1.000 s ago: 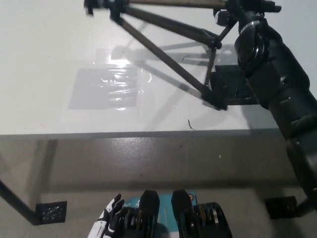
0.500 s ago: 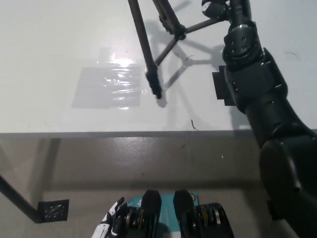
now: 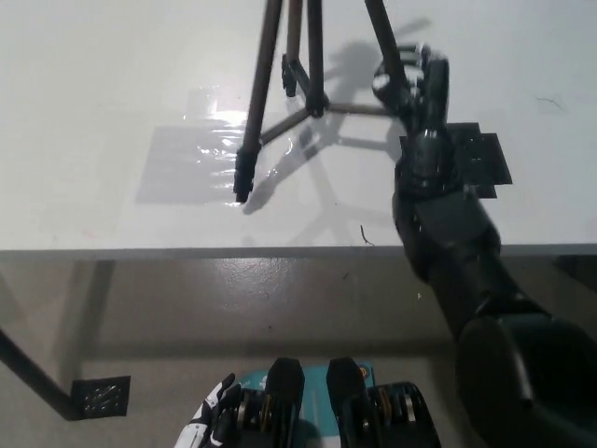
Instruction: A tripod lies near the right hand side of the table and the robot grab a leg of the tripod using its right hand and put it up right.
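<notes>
The dark tripod (image 3: 280,84) stands upright on the white table (image 3: 93,112), its top cut off by the picture's upper edge. One leg's foot (image 3: 242,185) rests on a shiny patch. A second leg (image 3: 315,65) comes down at the middle, and thin braces join the legs. My black right hand (image 3: 413,82) is shut around the lower end of the right leg (image 3: 384,42), and the arm reaches up from the bottom right. My white left hand (image 3: 209,422) hangs low below the table edge, holding nothing.
A shiny transparent patch (image 3: 196,159) lies on the tabletop left of the tripod. A black square mat (image 3: 480,159) lies beside my right wrist. The table's front edge (image 3: 187,252) runs across the middle, with a table leg and black foot plate (image 3: 98,397) on the floor.
The tripod has swung from lying flat to standing on its legs. My right hand, holding one leg, moved left and toward me. The near foot shifted left onto the shiny patch.
</notes>
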You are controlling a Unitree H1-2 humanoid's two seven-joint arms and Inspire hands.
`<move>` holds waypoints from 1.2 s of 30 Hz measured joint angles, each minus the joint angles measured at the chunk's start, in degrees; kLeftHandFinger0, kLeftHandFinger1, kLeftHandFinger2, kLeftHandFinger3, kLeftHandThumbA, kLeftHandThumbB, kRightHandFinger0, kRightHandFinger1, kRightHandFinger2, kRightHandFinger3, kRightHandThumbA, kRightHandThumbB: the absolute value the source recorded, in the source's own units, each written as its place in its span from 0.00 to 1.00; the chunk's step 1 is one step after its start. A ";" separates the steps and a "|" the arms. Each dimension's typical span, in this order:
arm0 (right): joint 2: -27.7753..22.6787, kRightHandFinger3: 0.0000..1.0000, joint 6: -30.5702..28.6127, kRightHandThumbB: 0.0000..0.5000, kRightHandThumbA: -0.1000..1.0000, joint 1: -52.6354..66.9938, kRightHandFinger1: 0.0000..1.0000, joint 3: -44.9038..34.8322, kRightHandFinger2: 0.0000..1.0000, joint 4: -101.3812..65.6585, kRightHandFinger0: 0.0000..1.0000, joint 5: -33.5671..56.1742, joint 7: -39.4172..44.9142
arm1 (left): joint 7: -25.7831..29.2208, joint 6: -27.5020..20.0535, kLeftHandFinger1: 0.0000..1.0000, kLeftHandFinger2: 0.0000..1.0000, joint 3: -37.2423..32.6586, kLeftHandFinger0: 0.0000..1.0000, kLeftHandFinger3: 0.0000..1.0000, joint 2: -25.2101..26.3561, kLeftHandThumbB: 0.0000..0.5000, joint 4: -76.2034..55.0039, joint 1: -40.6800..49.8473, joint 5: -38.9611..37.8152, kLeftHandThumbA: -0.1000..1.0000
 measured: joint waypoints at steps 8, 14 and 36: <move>0.43 0.38 -8.00 0.22 0.00 2.53 0.02 4.14 0.38 2.48 0.00 1.25 -2.82 | 0.01 -0.01 1.00 1.00 0.03 1.00 1.00 0.01 0.69 -0.03 0.03 0.09 1.00; 0.08 1.00 -11.89 0.80 0.62 3.61 1.00 6.53 1.00 3.21 0.84 1.82 -2.97 | 0.00 -0.01 1.00 1.00 0.03 1.00 1.00 -0.01 0.69 -0.04 0.03 0.05 1.00; -4.81 1.00 -7.98 1.00 0.86 12.19 1.00 11.67 1.00 -18.26 1.00 7.67 20.51 | 0.00 0.09 1.00 1.00 0.03 1.00 1.00 0.02 0.70 0.12 0.23 0.71 1.00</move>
